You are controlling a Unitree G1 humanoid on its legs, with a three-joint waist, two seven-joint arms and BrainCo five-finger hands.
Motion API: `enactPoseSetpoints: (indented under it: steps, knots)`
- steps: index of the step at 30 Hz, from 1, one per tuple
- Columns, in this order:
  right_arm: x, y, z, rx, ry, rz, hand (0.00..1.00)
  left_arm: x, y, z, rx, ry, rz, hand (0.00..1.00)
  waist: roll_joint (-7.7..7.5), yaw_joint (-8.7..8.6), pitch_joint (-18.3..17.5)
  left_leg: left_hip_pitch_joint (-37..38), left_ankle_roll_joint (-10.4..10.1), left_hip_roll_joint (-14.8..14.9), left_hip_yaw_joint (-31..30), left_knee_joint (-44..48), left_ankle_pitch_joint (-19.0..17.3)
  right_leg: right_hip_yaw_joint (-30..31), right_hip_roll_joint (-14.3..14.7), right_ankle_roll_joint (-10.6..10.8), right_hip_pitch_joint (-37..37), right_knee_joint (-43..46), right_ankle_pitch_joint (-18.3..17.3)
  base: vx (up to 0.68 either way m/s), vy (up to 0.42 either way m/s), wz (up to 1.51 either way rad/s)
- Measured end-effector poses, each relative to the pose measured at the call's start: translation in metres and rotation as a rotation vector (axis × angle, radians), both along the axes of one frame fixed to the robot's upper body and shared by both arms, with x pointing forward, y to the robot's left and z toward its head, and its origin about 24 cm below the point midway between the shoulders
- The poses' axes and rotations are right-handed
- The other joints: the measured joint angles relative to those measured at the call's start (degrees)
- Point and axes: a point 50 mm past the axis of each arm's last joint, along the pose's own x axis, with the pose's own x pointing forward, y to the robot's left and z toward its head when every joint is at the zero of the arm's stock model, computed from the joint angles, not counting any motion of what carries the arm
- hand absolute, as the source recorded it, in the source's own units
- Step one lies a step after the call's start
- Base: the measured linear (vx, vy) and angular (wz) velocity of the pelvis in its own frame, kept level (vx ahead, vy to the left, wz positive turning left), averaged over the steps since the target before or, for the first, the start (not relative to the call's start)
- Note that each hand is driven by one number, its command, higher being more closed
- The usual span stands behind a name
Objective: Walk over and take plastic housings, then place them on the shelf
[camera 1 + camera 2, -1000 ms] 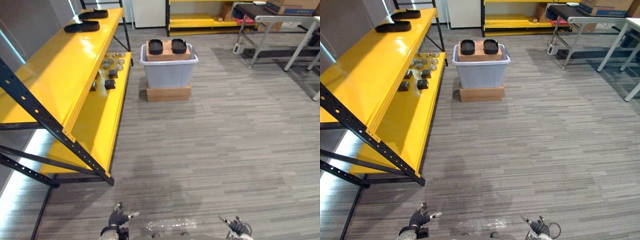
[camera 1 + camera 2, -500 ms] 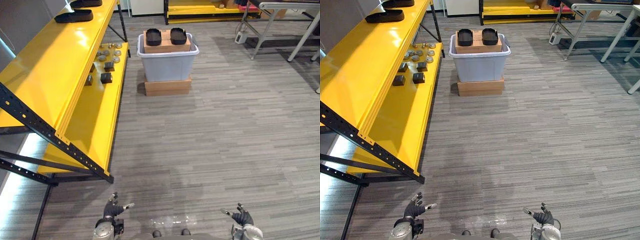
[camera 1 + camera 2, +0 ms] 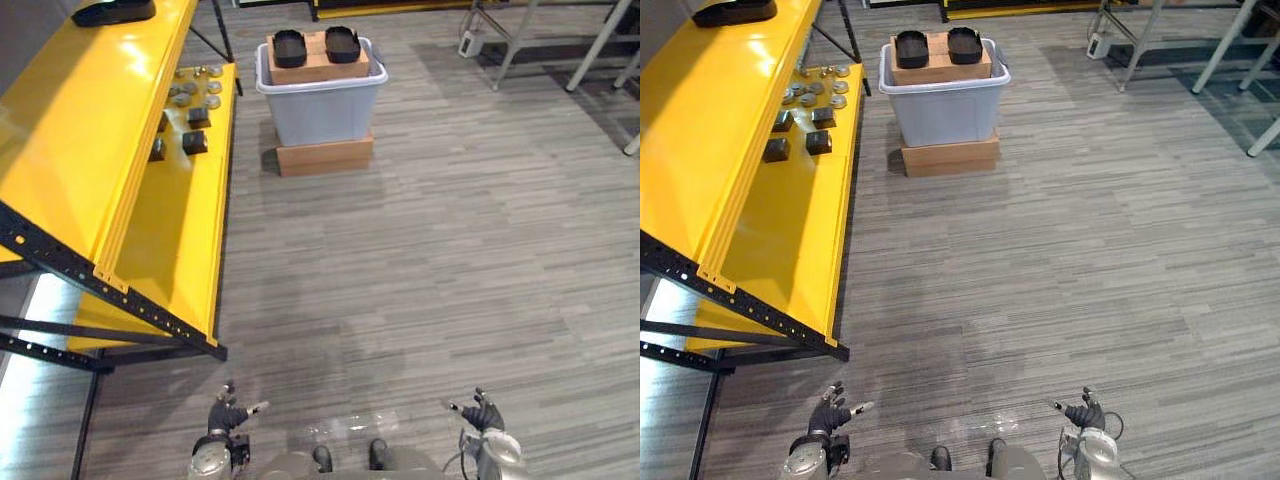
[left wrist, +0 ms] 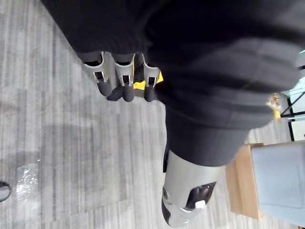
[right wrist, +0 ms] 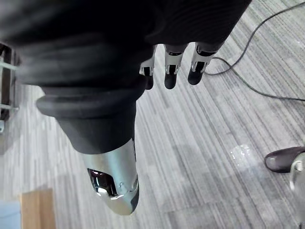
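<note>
Two black housings (image 3: 290,47) are sitting side by side on a cardboard box (image 3: 318,70) inside a grey bin (image 3: 320,110), well ahead of the robot and near the far end of the yellow shelf (image 3: 90,150). The left hand (image 3: 228,413) and right hand (image 3: 484,414) are hanging low, fingers loosely spread, carrying nothing. Assessment: the housings are appearing light, rigid and smooth, so possibly slippery. Taking each across its narrow width at the raised rim, thumb opposing fingers, is appearing soundest.
</note>
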Motion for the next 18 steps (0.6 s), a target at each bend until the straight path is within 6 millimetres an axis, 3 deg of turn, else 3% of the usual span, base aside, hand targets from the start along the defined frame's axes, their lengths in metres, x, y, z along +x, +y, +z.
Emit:
enactPoseSetpoints:
  steps: [1, 2, 4, 5, 7, 8, 10, 11, 12, 13, 14, 15, 17, 18]
  knots:
    - [0.002, -0.001, 0.001, -0.003, -0.005, 0.003, 0.0, 0.002, 0.0, 0.001, -0.003, -0.006, 0.002, 0.0, -0.16, -0.16, 0.2, 0.7, -0.1, 0.6, -0.6, -0.5, -0.2, -1.0, 0.1, -0.1, -0.9, -1.8, 0.0, 0.5, -0.024, 0.38]
    - [0.009, -0.002, 0.004, -0.015, -0.019, 0.017, 0.0, 0.009, -0.002, 0.003, -0.004, -0.024, 0.0, 0.0, 1.08, -0.75, 1.3, 2.0, -0.4, 2.4, -1.7, -1.6, -0.3, -2.4, 1.3, -0.5, -3.1, -6.8, 0.3, 0.53, -0.067, 0.47]
    - [0.02, -0.005, 0.012, -0.038, -0.057, 0.045, 0.0, 0.02, -0.003, 0.007, 0.002, -0.052, 0.0, 0.0, 1.85, -1.0, 2.7, 4.4, -2.2, 5.0, -2.4, -3.5, -0.2, -2.7, 3.9, -0.5, -6.2, -17.3, 5.7, 0.52, -0.095, 0.4]
    - [0.024, -0.003, 0.014, -0.043, -0.074, 0.057, 0.0, 0.024, -0.001, 0.01, 0.015, -0.063, -0.002, 0.0, 0.47, -1.06, 2.9, 6.4, -4.9, 5.0, -2.9, -4.4, -0.4, -1.7, 4.4, -1.0, -6.9, -27.0, 12.6, 0.55, -0.157, 0.33]
    - [0.022, -0.003, 0.013, -0.049, -0.063, 0.068, 0.0, 0.025, 0.001, 0.01, 0.021, -0.062, -0.003, 0.0, -0.96, -1.37, 2.5, 9.1, -7.3, 4.7, -4.5, -4.3, -1.9, 0.1, 4.1, -4.3, -7.5, -27.5, 21.3, 0.6, -0.205, 0.38]
    - [0.024, -0.006, 0.015, -0.064, -0.064, 0.067, 0.0, 0.027, -0.004, 0.009, 0.007, -0.064, -0.001, 0.0, 0.28, -1.94, 2.3, 9.6, -7.9, 6.5, -5.7, -3.3, -1.8, -0.9, 4.3, -6.6, -9.1, -21.7, 20.9, 0.63, -0.242, 0.34]
    - [0.035, -0.004, 0.021, -0.069, -0.101, 0.078, 0.0, 0.031, -0.008, 0.01, -0.003, -0.073, -0.003, 0.0, 1.29, -2.59, 2.2, 6.9, -12.4, 7.7, -6.2, 3.4, 1.2, -2.5, 5.0, -8.8, -9.4, -17.5, 15.9, 0.63, -0.249, 0.2]
    - [0.037, -0.003, 0.022, -0.069, -0.107, 0.091, 0.0, 0.029, -0.009, 0.007, -0.011, -0.058, 0.001, 0.0, 1.74, -2.55, 2.3, 3.8, -13.3, 8.7, -6.3, 12.6, 5.8, -2.8, 6.2, -9.3, -6.5, -17.9, 13.4, 0.64, -0.262, 0.04]
    - [0.036, 0.0, 0.021, -0.068, -0.099, 0.105, 0.0, 0.026, -0.011, 0.004, -0.024, -0.044, 0.009, 0.0, 2.05, -2.44, 2.6, -0.5, -14.7, 9.9, -6.4, 25.4, 14.0, -3.0, 7.7, -9.9, -1.1, -21.0, 12.1, 0.65, -0.27, 0.04]
    - [0.035, 0.001, 0.02, -0.068, -0.096, 0.112, 0.0, 0.024, -0.012, 0.003, -0.028, -0.042, 0.009, 0.0, 2.19, -2.32, 2.7, -3.1, -15.3, 11.2, -6.2, 32.6, 14.3, -3.2, 8.5, -10.1, 2.0, -23.0, 11.8, 0.64, -0.246, 0.02]
    - [0.035, 0.005, 0.019, -0.062, -0.093, 0.124, 0.0, 0.022, -0.013, 0.002, -0.032, -0.034, 0.01, 0.0, 2.07, -2.18, 2.8, -8.0, -13.7, 14.0, -2.8, 44.8, 13.0, -3.0, 10.1, -10.4, 8.3, -27.2, 11.7, 0.58, -0.208, -0.02]
    - [0.035, 0.007, 0.018, -0.055, -0.1, 0.117, 0.0, 0.019, -0.015, 0.0, -0.038, -0.028, 0.013, 0.0, 1.64, -1.56, 3.1, -11.8, -10.4, 16.0, 0.7, 51.2, 10.9, -2.5, 10.6, -10.6, 14.1, -31.0, 11.5, 0.56, -0.186, -0.08]
    - [0.034, 0.007, 0.018, -0.048, -0.101, 0.105, 0.0, 0.018, -0.018, 0.001, -0.05, -0.034, 0.016, 0.0, 0.81, -0.49, 3.3, -18.1, -8.3, 16.2, 5.0, 51.6, 8.7, -1.1, 10.5, -10.6, 21.1, -36.8, 11.5, 0.53, -0.138, -0.11]
    - [0.034, 0.007, 0.017, -0.046, -0.1, 0.104, 0.0, 0.018, -0.019, 0.001, -0.052, -0.036, 0.017, 0.0, 0.8, -0.22, 3.3, -20.3, -8.3, 15.6, 5.8, 49.3, 7.9, -0.9, 10.4, -10.6, 22.7, -38.3, 11.5, 0.44, -0.089, -0.13]
